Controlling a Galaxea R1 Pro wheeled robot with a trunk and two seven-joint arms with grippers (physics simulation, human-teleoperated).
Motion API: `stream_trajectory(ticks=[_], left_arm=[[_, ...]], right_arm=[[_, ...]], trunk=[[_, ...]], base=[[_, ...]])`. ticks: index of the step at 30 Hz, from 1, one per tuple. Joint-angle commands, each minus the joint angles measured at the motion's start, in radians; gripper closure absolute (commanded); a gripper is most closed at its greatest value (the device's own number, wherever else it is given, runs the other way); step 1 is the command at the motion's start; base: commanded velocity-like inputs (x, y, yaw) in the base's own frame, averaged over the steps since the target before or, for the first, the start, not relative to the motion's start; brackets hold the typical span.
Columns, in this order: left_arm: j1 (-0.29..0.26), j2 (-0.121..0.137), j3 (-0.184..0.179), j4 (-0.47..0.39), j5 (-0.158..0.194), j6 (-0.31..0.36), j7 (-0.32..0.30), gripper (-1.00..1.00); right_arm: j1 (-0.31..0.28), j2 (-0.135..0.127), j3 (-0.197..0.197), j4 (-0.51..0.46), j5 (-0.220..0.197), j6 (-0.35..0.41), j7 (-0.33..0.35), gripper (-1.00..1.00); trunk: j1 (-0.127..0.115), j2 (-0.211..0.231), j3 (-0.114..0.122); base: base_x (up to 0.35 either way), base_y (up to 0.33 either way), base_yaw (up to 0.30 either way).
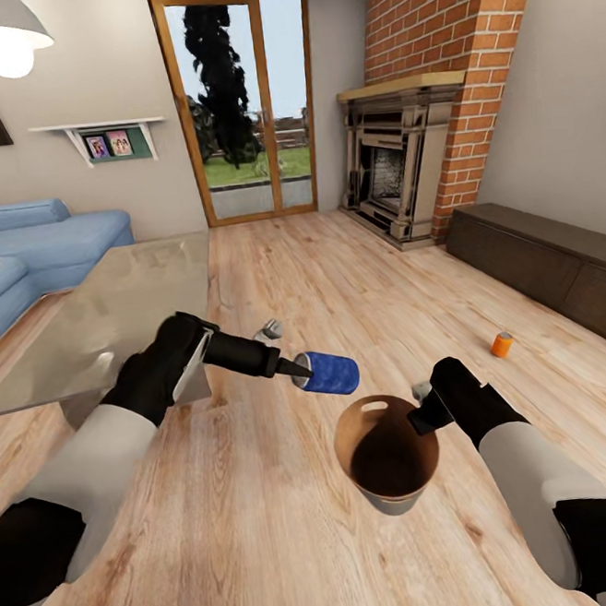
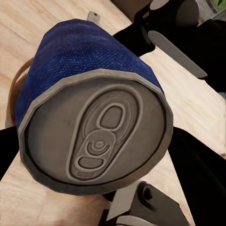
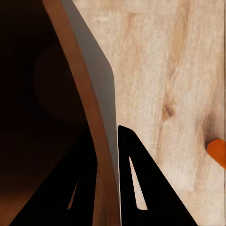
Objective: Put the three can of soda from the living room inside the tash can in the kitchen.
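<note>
The left gripper (image 1: 296,370) clamps the blue soda can (image 1: 331,372) sideways, just above and beside the trash can (image 1: 392,496), whose rim the right gripper (image 1: 423,416) pinches. An orange can (image 1: 502,345) lies on the wooden floor (image 1: 269,529) near the dark cabinet (image 1: 559,264); the glass bench (image 1: 109,312) stands left.

1. Red brick fireplace (image 1: 410,158) in the far corner, chimney rising above.
2. Glass patio doors (image 1: 239,105) left of the fireplace, daylight.
3. Blue sofa (image 1: 20,251) and glass coffee table (image 1: 109,308) further left.
4. Dark low cabinet (image 1: 550,265) right of it.
5. Wood plank floor (image 1: 338,281).
</note>
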Motion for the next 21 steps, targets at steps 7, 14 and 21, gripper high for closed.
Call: stream_trajectory(ticks=[7,14,21], left_arm=[[0.052,-0.026,-0.003,-0.022,-0.008,0.000,0.043,1.00],[0.112,-0.059,-0.066,-0.023,-0.010,0.000,0.163,1.00],[0.144,-0.097,-0.089,-0.022,-0.011,0.000,0.227,1.00]], right_arm=[[0.000,0.001,0.000,0.000,-0.013,0.004,0.004,1.00],[0.000,0.001,0.000,-0.001,-0.013,0.004,0.003,1.00],[0.000,0.028,0.002,-0.001,-0.011,0.004,0.000,1.00]], trunk=[[0.000,0.000,0.000],[0.000,0.000,0.000],[0.000,0.000,0.000]], base=[[0.000,0.000,0.000],[0.000,0.000,0.000],[0.000,0.000,0.000]])
